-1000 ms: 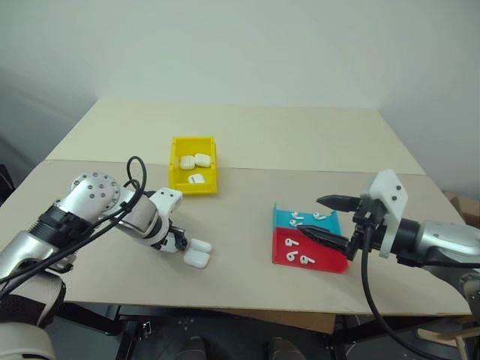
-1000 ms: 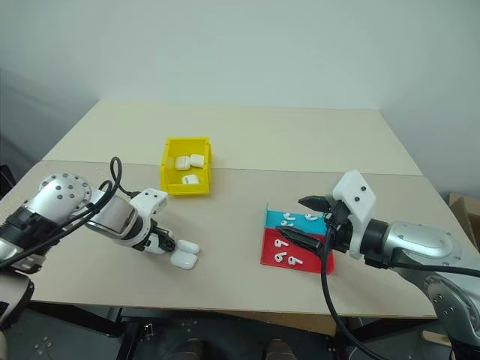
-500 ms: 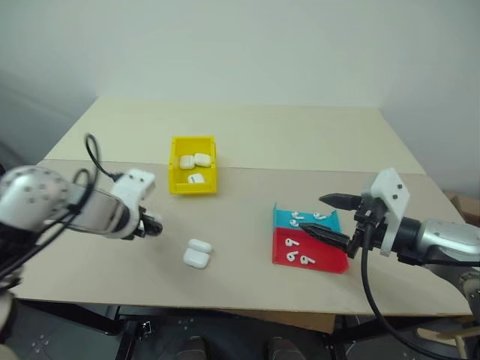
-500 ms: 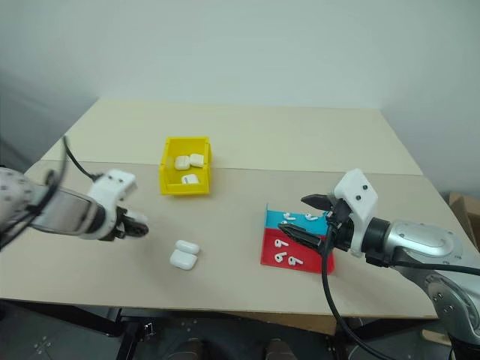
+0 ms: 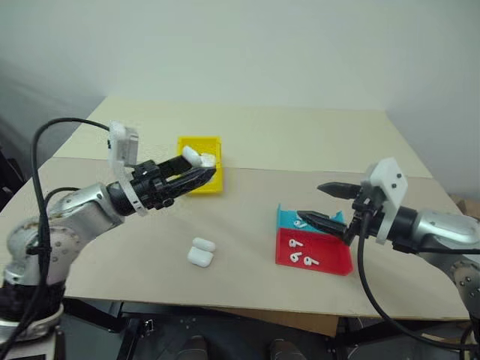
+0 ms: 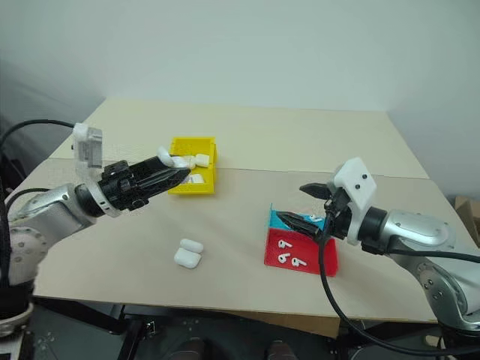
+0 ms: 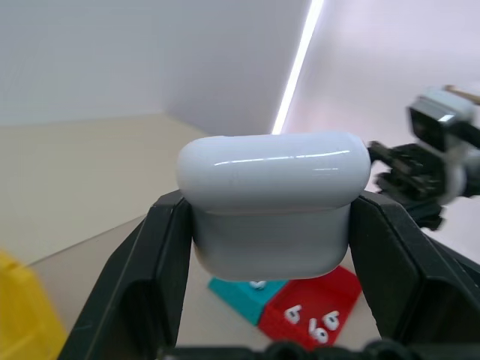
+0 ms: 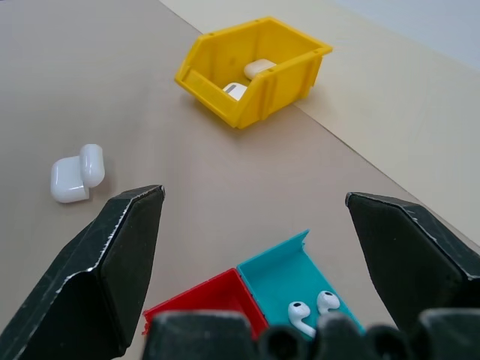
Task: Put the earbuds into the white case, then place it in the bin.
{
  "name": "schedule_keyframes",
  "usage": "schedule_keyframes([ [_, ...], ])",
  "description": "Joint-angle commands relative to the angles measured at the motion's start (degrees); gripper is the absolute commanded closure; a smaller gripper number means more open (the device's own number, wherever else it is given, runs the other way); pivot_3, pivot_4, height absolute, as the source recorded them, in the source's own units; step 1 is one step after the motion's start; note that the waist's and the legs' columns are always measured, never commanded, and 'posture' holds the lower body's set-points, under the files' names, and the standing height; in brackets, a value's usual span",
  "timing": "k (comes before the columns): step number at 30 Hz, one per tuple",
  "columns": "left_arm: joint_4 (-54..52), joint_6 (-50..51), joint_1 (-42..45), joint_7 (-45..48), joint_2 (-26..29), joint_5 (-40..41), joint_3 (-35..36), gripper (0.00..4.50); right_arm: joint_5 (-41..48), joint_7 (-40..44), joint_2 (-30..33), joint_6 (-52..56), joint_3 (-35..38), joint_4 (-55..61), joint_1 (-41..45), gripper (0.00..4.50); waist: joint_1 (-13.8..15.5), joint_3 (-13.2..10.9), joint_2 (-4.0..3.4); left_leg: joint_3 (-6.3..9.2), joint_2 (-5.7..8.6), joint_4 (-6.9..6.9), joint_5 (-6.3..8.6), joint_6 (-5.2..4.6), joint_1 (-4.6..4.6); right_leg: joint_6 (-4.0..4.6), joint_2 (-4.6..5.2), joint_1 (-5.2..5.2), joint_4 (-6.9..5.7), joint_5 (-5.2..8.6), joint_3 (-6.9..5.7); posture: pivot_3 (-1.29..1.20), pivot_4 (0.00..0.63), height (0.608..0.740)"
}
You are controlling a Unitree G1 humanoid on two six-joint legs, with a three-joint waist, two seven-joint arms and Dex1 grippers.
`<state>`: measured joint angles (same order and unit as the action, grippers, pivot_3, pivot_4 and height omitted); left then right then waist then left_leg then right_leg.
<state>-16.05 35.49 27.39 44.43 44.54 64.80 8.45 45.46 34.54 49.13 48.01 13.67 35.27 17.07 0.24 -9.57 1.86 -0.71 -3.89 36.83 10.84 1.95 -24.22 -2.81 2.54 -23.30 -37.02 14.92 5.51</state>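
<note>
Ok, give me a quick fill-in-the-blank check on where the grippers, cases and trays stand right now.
1. The left gripper is shut on a white ____.
2. The right gripper hovers open over the ____ tray.
3. One case lies on the table, outside the ____ bin.
4. The red tray holds ____ earbuds.

case; blue; yellow; three

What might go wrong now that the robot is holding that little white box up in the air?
The case is pinched only at its sides by the left gripper, high above the table; being glossy, it may slip and drop. Its lid looks open, so an earbud can go in. The earbuds in the blue tray are tiny beside the wide-open right gripper, so a pick may miss or knock them.
</note>
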Motion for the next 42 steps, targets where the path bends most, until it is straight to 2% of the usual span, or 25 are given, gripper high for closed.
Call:
schedule_keyframes([
  [1,4.02,-7.22,2.67,17.37,-1.7,-5.78,-2.11,1.68,-0.72,0.42,0.39,-1.56,0.69,1.01,0.68,0.0,-0.1,0.0,0.0,0.0,0.0,0.0,0.0,0.0,0.0,0.0,0.01,0.0,0.0,0.0,0.0,0.0,0.15,0.74],
  [3,6.79,-9.51,4.5,25.1,-3.04,-7.96,-3.88,1.68,-0.92,1.32,1.13,-1.53,0.75,1.52,0.14,0.0,-0.27,0.0,0.0,0.0,0.0,0.02,0.0,-0.01,0.0,0.0,0.0,0.01,0.0,0.0,0.0,0.0,0.15,0.74],
  [6,9.51,-11.02,7.06,31.63,-5.49,-9.61,-5.16,1.68,-2.21,3.59,3.25,-1.71,-0.06,1.88,-0.71,0.0,-0.35,0.0,0.0,0.01,0.0,0.05,-0.02,-0.02,-0.01,-0.02,0.01,0.03,-0.01,-0.01,-0.01,0.0,0.15,0.74],
  [10,10.78,-13.47,8.43,35.19,-9.87,-10.92,-4.77,1.68,-6.08,5.87,7.91,-0.85,-4.02,2.56,-1.77,0.0,-0.63,0.0,-0.01,0.05,-0.02,0.07,0.01,-0.08,-0.03,-0.05,-0.01,0.04,0.0,0.0,-0.02,0.0,0.15,0.74],
  [17,9.83,-12.68,7.05,39.1,-10.52,-12.56,-4.72,1.68,-10.95,8.25,13.19,1.87,-12.11,2.68,0.45,0.0,-1.7,0.0,-0.01,0.07,-0.04,0.07,0.03,-0.11,0.02,-0.07,-0.05,0.03,-0.07,0.01,0.01,0.0,0.15,0.74],
  [20,8.66,-12.48,6.12,39.59,-11.0,-12.62,-4.65,1.68,-14.59,9.65,15.37,1.87,-16.72,2.43,2.27,0.6,-1.64,0.0,-0.01,0.07,-0.03,0.08,0.02,-0.13,0.04,-0.07,-0.04,0.03,-0.09,0.01,0.01,0.0,0.15,0.74],
  [23,7.73,-12.72,5.4,40.09,-11.36,-13.0,-4.73,1.68,-18.92,11.14,16.91,1.11,-21.62,1.48,4.24,1.58,-1.44,0.0,-0.01,0.07,-0.04,0.08,0.02,-0.13,0.01,-0.09,-0.03,0.02,-0.07,0.02,0.0,0.0,0.15,0.74],
  [26,7.05,-12.77,4.77,40.28,-11.82,-13.31,-4.92,1.68,-23.74,12.6,17.93,1.81,-27.24,0.17,6.93,1.58,-1.32,0.0,-0.02,0.06,-0.04,0.08,0.02,-0.13,0.01,-0.1,-0.04,0.0,-0.07,0.03,0.0,0.0,0.15,0.74],
  [32,6.51,-13.26,4.11,40.53,-12.42,-14.15,-4.94,1.68,-28.82,15.69,15.19,0.92,-33.52,-4.14,10.94,1.58,-1.29,0.0,-0.02,0.06,-0.04,0.1,0.02,-0.13,0.02,-0.1,-0.04,0.0,-0.07,0.03,0.0,0.0,0.15,0.74],
  [42,5.35,-13.66,2.73,39.82,-12.52,-14.72,-4.26,1.68,-34.61,19.61,10.5,0.6,-38.83,-9.24,13.58,1.58,-1.26,0.0,-0.02,0.06,-0.04,0.1,0.02,-0.13,0.01,-0.1,-0.04,-0.01,-0.08,0.03,0.0,0.0,0.15,0.74],
])
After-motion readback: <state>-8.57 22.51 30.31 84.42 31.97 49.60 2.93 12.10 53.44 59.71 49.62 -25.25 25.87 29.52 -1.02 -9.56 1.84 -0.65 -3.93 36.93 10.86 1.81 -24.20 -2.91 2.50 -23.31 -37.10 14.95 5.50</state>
